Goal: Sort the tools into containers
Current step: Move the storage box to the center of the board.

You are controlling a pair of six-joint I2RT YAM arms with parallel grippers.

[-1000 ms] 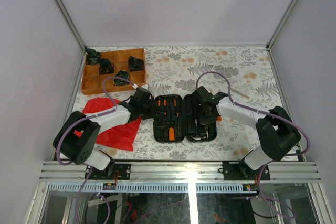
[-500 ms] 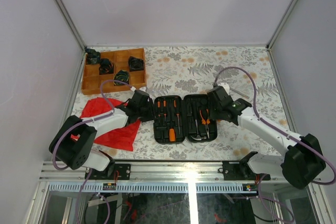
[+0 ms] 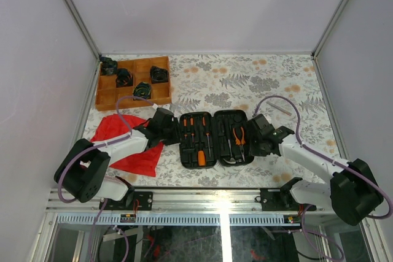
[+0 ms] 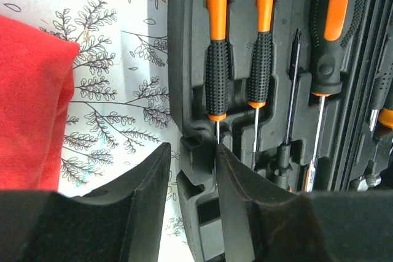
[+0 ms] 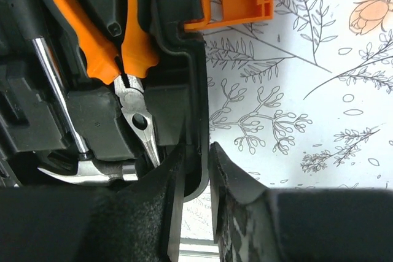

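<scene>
On the tabletop point(image 3: 245, 78) the tool case point(image 3: 215, 151) lies open, with the screwdrivers point(image 4: 216, 78) and pliers point(image 5: 132, 35) in its slots (sorting looks done). The left fingers point(image 4: 147, 194) pinch its left wall and the right fingers point(image 5: 239, 194) its right wall. Next, I think, one half must be folded over.

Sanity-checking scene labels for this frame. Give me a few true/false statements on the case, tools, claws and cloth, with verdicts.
1. The tool case lies open. True.
2. The pliers sit in the case's left half. False: they are in the right half, next to the hammer.
3. The right claw straddles the case's right wall. True.
4. The red cloth lies inside the wooden tray. False: it lies on the table under the left arm, apart from the tray.
5. The left claw holds a screwdriver. False: it straddles the case's left wall, and the screwdrivers sit in their slots.
</scene>
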